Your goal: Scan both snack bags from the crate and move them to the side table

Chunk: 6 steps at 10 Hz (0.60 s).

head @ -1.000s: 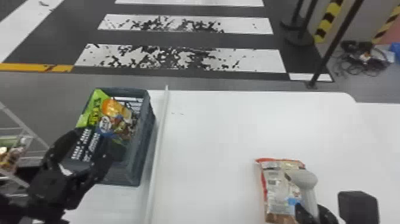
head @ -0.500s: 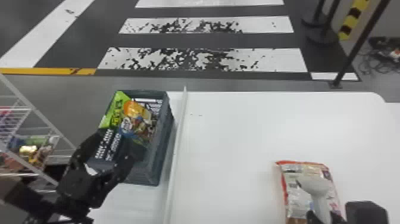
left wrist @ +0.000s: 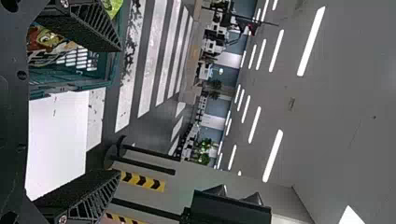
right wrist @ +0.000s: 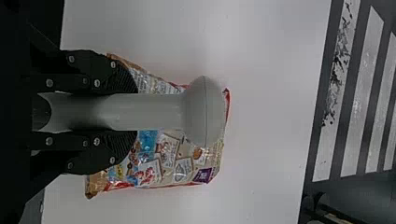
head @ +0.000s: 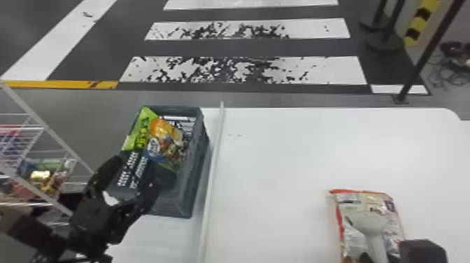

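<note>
The left hand (left wrist: 116, 110) hung over the near end of the crate (head: 175, 205), its 2 fingers (left wrist: 74, 193) spread wide and nothing gripped between them. The green bag (head: 146, 116) leaned along the crate's left side, and the orange bag (head: 163, 132) sat beside it on the right, both ahead of that hand and a little farther from the robot. The green bag's long axis ran mostly away from the robot, in nearly the same direction the fingers pointed, so a pinch from its left and right edges looked the natural approach. Of the 2 arms, the left was much the nearer to them.

The right hand (right wrist: 128, 112) was well apart from the crate, over the bench (head: 279, 168), closed on the handle of a grey scanner (right wrist: 203, 112). Beneath the scanner's head a red-edged bag (right wrist: 180, 170) lay flat; whether it had been read could not be told.

The step in hand seemed to be scanning the bag on the bench. That called for the right hand to aim the scanner at the bag's code while the left hand waited.
</note>
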Tool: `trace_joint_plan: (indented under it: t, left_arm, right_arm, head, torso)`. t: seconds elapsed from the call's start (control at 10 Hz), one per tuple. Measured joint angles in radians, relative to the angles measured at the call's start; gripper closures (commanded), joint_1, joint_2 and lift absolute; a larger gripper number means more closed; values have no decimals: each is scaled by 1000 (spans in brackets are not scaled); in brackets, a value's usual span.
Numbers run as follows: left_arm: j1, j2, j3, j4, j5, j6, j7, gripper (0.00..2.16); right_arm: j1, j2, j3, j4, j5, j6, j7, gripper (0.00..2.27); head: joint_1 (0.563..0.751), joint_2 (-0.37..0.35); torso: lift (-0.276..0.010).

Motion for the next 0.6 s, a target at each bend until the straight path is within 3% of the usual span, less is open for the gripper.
trace_joint_plan:
  t: [0.6]
  left_arm:
    - [8,0,13,0,5,0,-8,60]
  right_arm:
    - [-63,-1,23,68,13,25,-12,2246]
  head:
    - [695,148]
  torso:
    - [-29]
